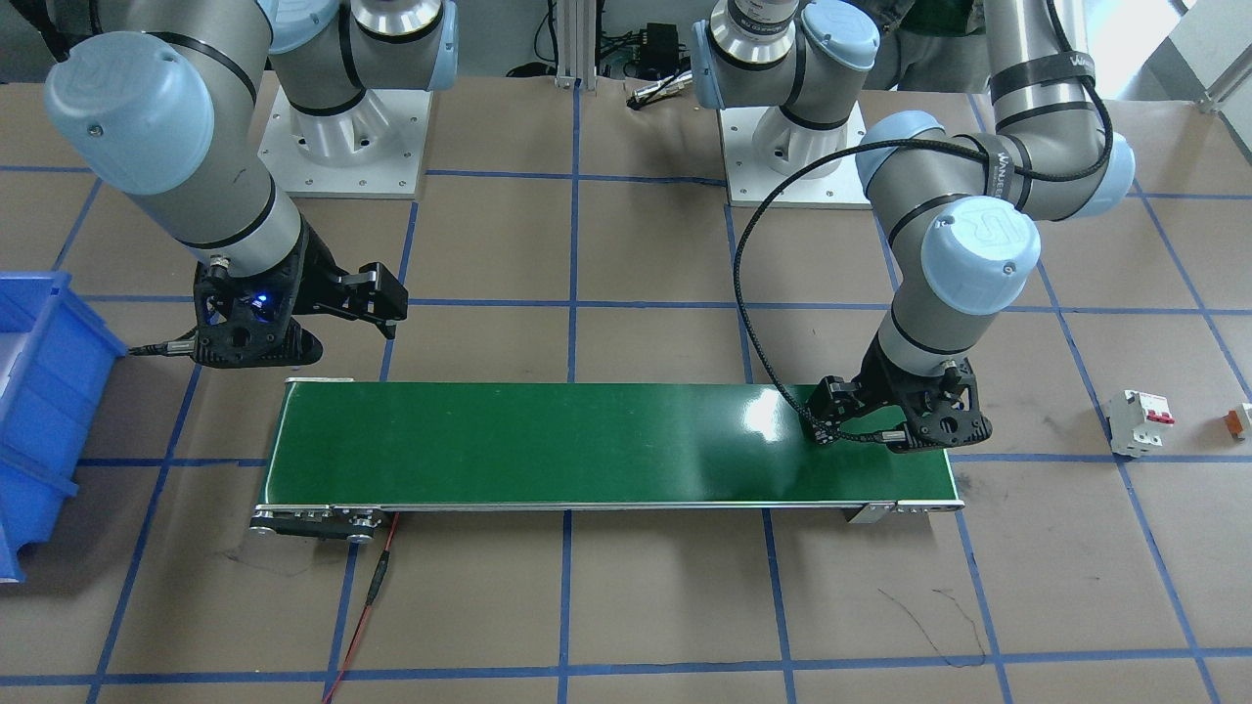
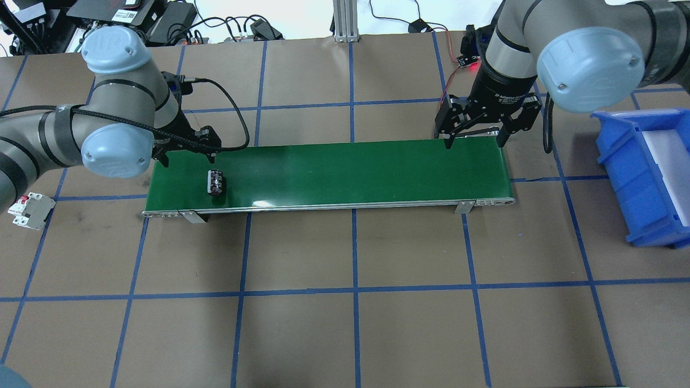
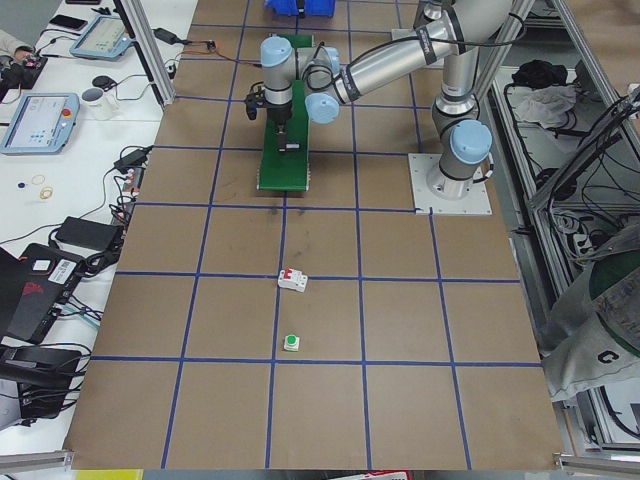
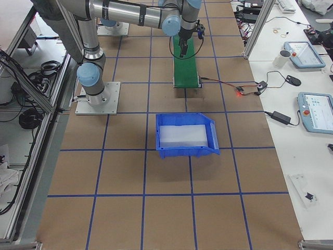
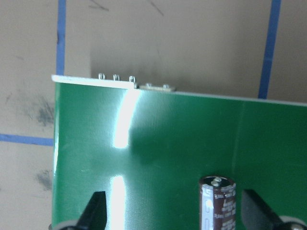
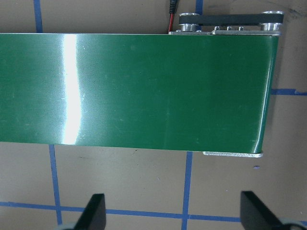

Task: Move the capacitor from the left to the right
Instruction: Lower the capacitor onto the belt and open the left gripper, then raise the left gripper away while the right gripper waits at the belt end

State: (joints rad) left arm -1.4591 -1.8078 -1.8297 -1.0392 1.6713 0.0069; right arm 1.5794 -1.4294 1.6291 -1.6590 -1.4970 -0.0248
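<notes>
The capacitor [image 2: 216, 182], a small black cylinder with a greyish end face, rests on the left end of the green conveyor belt [image 2: 350, 172]. My left gripper [image 2: 186, 157] hovers just over it, open and holding nothing. In the left wrist view the capacitor [image 5: 218, 201] shows between the two spread fingers, nearer the right one, not touched. In the front view the left gripper hides it. My right gripper [image 2: 475, 141] is open and empty over the belt's right end, at its far edge. The right wrist view shows only bare belt [image 6: 144, 86].
A blue bin [image 2: 647, 172] stands on the table to the right of the belt. A white breaker with red switches [image 2: 29, 210] lies to the left of the belt, with a small orange-and-white part [image 1: 1239, 420] beyond it. A red wire [image 1: 372, 596] runs from the belt's right end.
</notes>
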